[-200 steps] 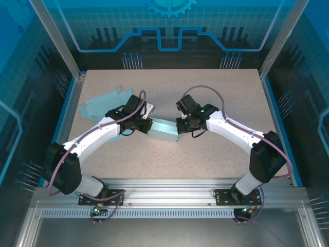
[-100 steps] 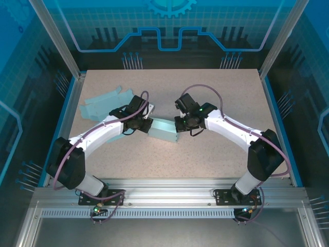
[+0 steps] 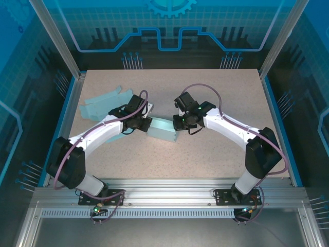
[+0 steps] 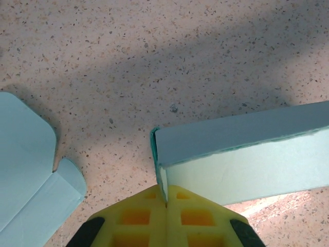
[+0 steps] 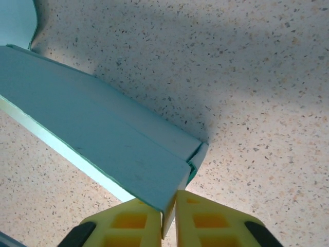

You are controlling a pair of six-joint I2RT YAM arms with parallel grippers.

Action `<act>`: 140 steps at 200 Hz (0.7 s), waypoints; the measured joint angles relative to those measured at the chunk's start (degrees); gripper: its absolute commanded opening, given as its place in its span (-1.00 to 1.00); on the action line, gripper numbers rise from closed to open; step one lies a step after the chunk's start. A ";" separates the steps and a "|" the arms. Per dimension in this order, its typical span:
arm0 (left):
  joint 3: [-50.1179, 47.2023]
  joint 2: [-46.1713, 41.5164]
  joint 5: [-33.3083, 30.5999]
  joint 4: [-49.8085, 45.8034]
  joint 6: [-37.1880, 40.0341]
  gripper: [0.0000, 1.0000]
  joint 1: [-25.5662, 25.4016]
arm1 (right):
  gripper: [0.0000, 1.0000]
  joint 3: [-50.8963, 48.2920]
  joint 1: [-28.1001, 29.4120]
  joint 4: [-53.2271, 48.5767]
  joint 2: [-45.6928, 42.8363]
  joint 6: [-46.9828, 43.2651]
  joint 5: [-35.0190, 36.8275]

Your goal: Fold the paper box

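Left gripper [image 4: 165, 198]: jaws are closing fully on a thin end flap of the paper box [image 4: 247, 149], pinching it flat between the yellow pads. The box body is running off to that gripper's right, one long wall standing upright, its lower edge clear of the table [image 3: 221, 98].

Right gripper [image 5: 169, 198]: jaws are standing narrow, with the opposite end wall of the box slotted between the pads. The pads are standing slightly apart around it, so I am recording it as not gripped. A small tucked flap is showing at the corner just beyond the fingertips, and the box is stretching away ahead and to this gripper's left.

Change noted: from the overhead view, the right gripper has been creeping in toward the left one over the last second, and the box has shifted slightly with it. The left arm has redrawn its elbow while keeping its wrist at the box end. The box is now hanging between the two grippers as a formed sleeve rather than a flat sheet.

Judgement: the body is looking erected and the work is moving to the ends. Closing the end flaps appears to be outstanding, and a pinch this near the corner could crease the wall.

Outward: a flat spare blank [image 4: 25, 175] is lying near the left gripper, on its left, apart from the box.
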 measured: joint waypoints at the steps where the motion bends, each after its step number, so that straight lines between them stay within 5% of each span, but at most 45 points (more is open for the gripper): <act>1: 0.00 0.00 -0.02 0.02 0.00 -0.95 0.02 | -0.65 0.00 0.00 0.00 0.02 0.00 0.00; 140: 0.00 0.55 -0.33 0.94 -0.04 -0.97 -0.11 | -0.29 -1.16 2.05 0.46 -0.44 2.51 1.95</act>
